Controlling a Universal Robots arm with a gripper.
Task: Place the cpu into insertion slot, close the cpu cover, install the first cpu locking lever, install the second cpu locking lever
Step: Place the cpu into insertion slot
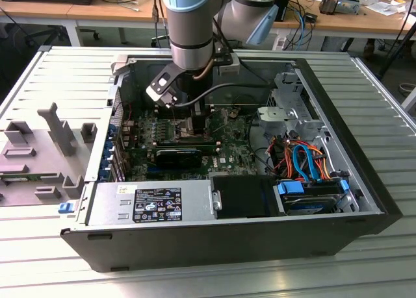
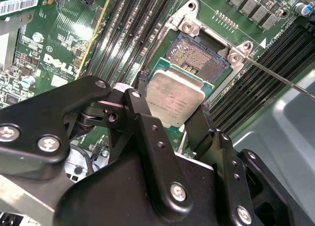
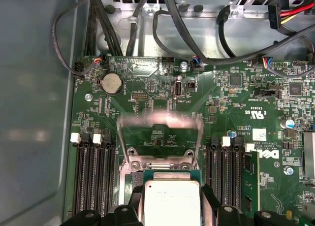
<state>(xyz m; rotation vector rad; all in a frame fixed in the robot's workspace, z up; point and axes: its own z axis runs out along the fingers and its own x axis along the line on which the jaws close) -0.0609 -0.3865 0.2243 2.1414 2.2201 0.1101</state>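
The cpu (image 2: 176, 99) is a flat square chip with a silver-grey top on a green edge, and my gripper (image 2: 172, 113) is shut on it, one black finger (image 2: 139, 105) on each side. It hangs close over the insertion slot (image 2: 199, 49), hiding part of the dark pin field while the rest stays bare. The first wrist view shows the same cpu (image 3: 171, 202) in my gripper (image 3: 171, 201), with the slot's silver rim (image 3: 160, 163) just beyond. The cpu cover (image 3: 160, 119) stands raised and open behind the slot. A thin locking lever (image 2: 280, 78) sticks out beside the socket. My gripper (image 1: 188, 124) reaches down inside the computer case.
Long black memory slots (image 2: 133, 24) run along both sides of the socket. In the open case (image 1: 364, 149) sit a power supply (image 1: 153, 204), a black card (image 1: 179, 156) and a drive bay with coloured cables (image 1: 305, 161). Grey fixtures (image 1: 55, 132) stand at the exterior view's left.
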